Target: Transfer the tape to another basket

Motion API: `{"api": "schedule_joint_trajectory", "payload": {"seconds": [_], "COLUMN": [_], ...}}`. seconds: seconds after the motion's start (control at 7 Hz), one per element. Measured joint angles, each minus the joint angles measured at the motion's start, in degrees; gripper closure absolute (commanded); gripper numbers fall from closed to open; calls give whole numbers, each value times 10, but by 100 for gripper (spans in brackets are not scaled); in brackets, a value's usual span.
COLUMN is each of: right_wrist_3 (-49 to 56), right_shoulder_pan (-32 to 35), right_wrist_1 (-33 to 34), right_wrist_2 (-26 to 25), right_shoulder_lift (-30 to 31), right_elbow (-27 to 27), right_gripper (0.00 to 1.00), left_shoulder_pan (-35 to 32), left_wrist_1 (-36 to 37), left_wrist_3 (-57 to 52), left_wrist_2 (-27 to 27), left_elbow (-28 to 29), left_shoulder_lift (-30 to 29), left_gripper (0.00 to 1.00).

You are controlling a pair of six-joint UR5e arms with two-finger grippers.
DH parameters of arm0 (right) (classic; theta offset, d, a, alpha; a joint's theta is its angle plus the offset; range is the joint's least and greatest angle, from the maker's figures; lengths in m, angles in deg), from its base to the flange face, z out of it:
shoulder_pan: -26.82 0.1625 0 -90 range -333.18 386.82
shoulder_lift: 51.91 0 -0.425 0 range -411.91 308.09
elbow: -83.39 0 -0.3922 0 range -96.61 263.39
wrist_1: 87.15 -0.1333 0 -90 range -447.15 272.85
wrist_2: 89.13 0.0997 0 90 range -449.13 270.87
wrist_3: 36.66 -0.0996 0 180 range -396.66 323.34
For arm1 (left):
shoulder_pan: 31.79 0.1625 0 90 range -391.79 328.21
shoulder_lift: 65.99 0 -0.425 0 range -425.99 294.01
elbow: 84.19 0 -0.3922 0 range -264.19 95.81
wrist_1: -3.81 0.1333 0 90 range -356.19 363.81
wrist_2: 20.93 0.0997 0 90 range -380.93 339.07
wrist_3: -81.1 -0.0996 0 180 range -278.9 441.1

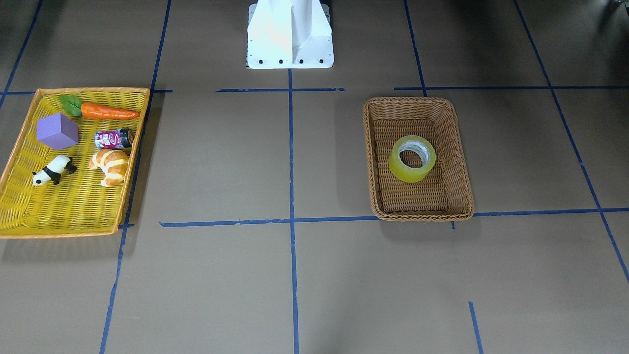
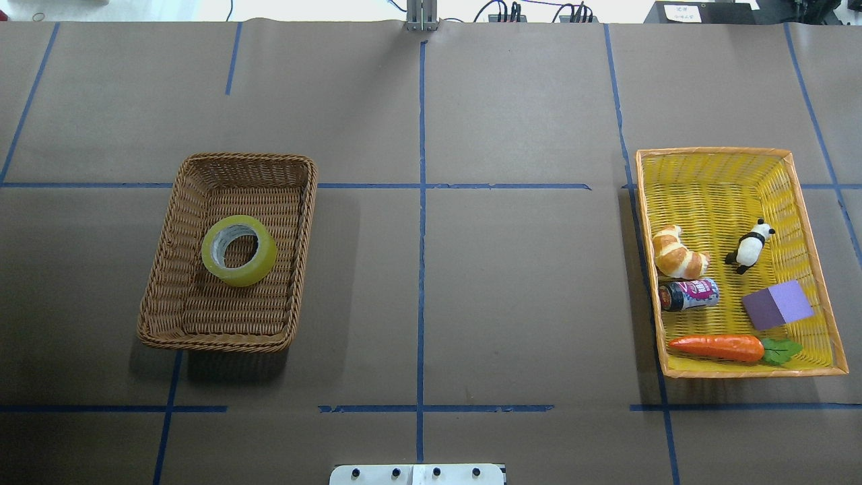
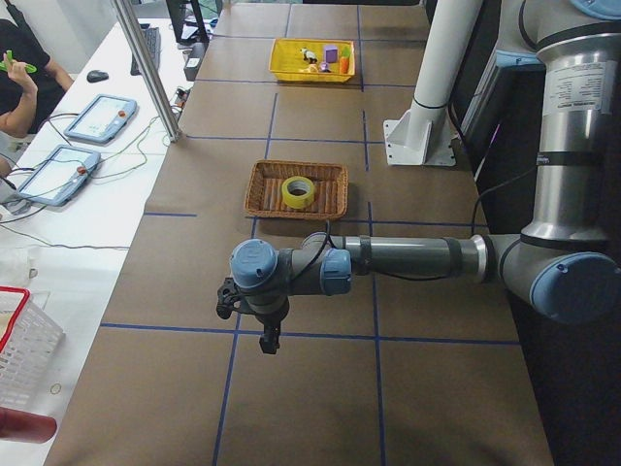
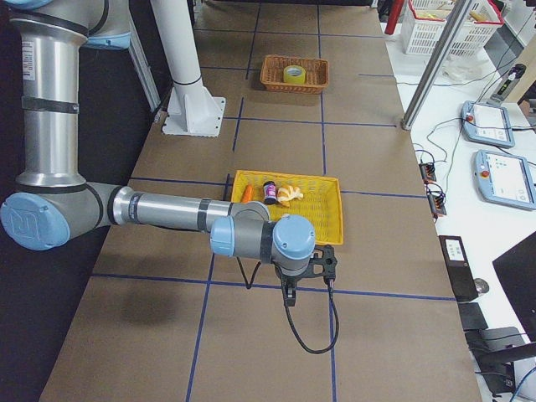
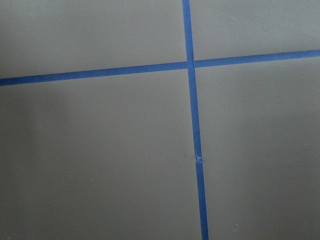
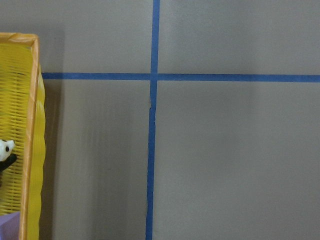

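— What's in the tray?
— A croissant, a panda, a can on its side, a purple block, and a carrot along one end.
— Touching?
— The croissant and can sit just beside each other.
— And the table?
— Brown, crossed by blue lines.

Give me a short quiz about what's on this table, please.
1. How many items lie in the shallow yellow woven tray?
2. True or false: the translucent yellow-green packing tape roll lies in that tray.
3. Which lies nearest the orange plastic carrot? A. purple cube B. black-and-white toy panda C. tape roll
Key: 1. five; 2. false, it lies in the deep brown wicker basket; 3. A.
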Motion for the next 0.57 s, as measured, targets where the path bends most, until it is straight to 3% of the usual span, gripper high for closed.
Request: {"api": "schedule_joint_trajectory", "payload": {"seconds": [0.57], "right_wrist_3": [-5], "right_shoulder_pan": [0], "right_wrist_1": [18], "right_wrist_2": [6], "right_shoulder_lift": [-4], "right_elbow": [-11], "right_gripper": [0], "left_shoulder_pan": [0], "left_wrist_1": [0], "left_wrist_3": [0], "left_wrist_2": [0], "left_elbow": [0], "left_shoulder_lift": [1], "left_gripper": [0]}}
